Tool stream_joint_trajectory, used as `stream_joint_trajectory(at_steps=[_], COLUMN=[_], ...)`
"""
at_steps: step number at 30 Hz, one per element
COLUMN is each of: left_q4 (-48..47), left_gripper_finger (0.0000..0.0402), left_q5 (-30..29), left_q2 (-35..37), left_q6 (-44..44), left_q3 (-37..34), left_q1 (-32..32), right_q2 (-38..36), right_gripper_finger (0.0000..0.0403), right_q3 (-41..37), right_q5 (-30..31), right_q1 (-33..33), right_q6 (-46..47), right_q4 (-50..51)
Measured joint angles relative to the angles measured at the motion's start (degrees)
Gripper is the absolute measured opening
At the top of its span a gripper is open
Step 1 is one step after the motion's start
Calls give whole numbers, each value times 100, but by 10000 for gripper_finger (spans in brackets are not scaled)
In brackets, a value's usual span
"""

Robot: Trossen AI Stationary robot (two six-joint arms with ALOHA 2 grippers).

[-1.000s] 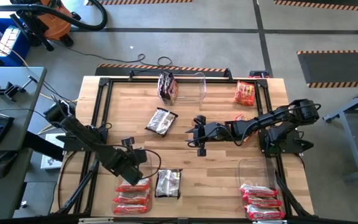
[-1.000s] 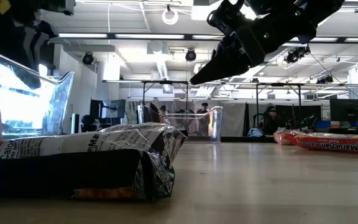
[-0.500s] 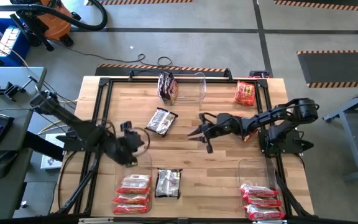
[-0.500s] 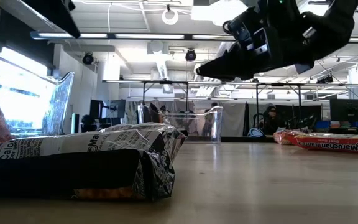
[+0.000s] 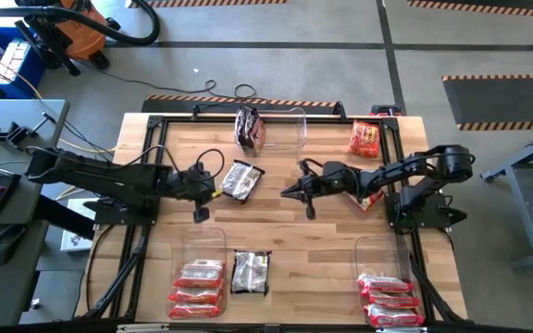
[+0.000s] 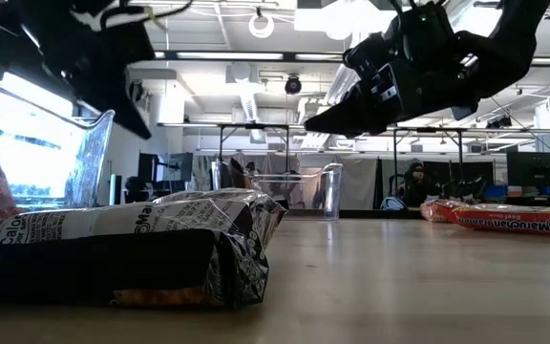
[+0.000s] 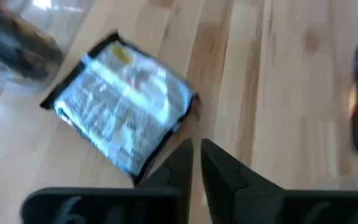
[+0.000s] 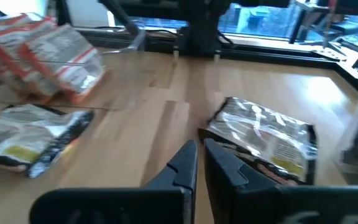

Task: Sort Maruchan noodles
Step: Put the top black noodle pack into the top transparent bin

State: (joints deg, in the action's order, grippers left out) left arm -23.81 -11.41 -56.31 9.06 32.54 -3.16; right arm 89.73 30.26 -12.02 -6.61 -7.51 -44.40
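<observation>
Since 1 s ago we've swung the left gripper [image 5: 199,214] up from the red packets [image 5: 197,287] toward the black-silver packet [image 5: 240,180] mid-bench; right gripper [image 5: 309,213] barely moved. Both jaws narrow, empty. Reds binned; black ones, two orange packets [image 5: 365,139] left. "Maruchan" legible.

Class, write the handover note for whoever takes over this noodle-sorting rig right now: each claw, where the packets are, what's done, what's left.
Left claw: shut, empty, beside the dark packet at mid-table.
Right claw: shut, empty, over bare wood at the table's centre.
Sorted so far: red-and-white packets in the near-left bin; red-and-white packets in the near-right bin; one dark packet in the far bin.
Left to sort: the mid-table dark packet, a second dark packet at the near edge, an orange-red packet at the far right, another under the right arm.
</observation>
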Motion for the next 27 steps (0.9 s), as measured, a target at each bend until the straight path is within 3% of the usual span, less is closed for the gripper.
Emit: stream_joint_trajectory(at_steps=[7, 18, 23, 27], left_q4=[-147, 605, 1131, 1421], left_gripper_finger=[82, 168, 185, 169], left_q5=[34, 1, -594, -827], left_q2=[-533, -2005, -2622, -2875], left_q6=[-849, -1127, -1353, -1585], left_q3=[-14, -14, 5, 16], left_q1=[385, 778, 776, 776], right_q2=[0, -2, -4, -4], right_gripper_finger=[1, 0, 0, 0], right_q3=[0, 231, 245, 243], right_q5=[107, -157, -161, -160], right_q1=[-415, -1026, -1067, -1064], right_q6=[-28, -424, -558, -532], right_q4=[11, 217, 263, 391])
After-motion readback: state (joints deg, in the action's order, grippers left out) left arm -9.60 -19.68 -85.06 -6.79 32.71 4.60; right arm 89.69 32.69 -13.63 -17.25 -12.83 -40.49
